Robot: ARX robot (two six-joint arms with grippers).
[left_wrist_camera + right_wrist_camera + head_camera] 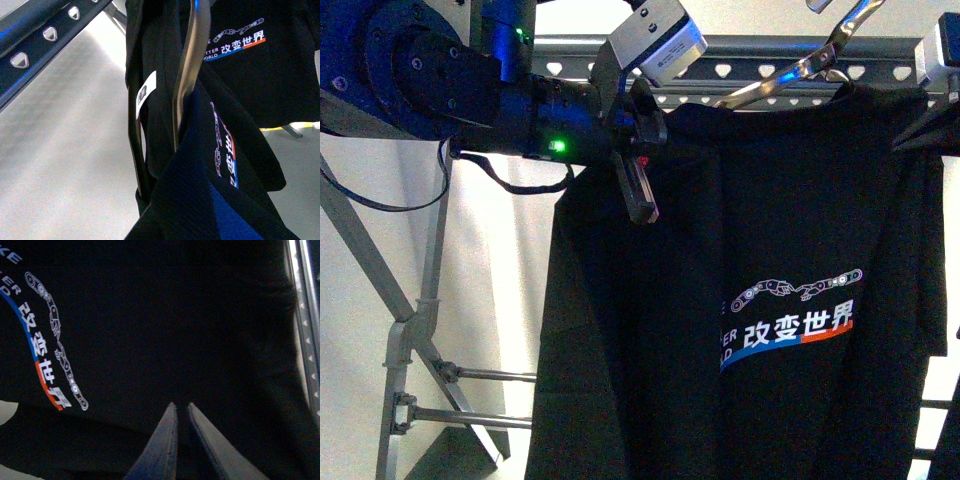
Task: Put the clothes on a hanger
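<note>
The black T-shirt (740,230) with white Chinese characters, a blue-and-red stripe and the robot-arms graphic hangs draped over a wooden hanger (790,72) below the rack rail. My left gripper (642,160) is shut on the shirt's shoulder at the left. In the left wrist view the hanger's arm (189,60) runs inside the shirt (170,200), beside a white label (146,92); fabric hides the fingers. My right gripper (180,409) is shut on the black fabric (150,315). Only part of the right gripper shows at the front view's right edge.
A perforated metal rail (760,52) runs across the top; it also shows in the left wrist view (45,37) and the right wrist view (305,315). A grey rack frame (410,340) stands at the left before a white wall. More black printed cloth (270,60) hangs further off.
</note>
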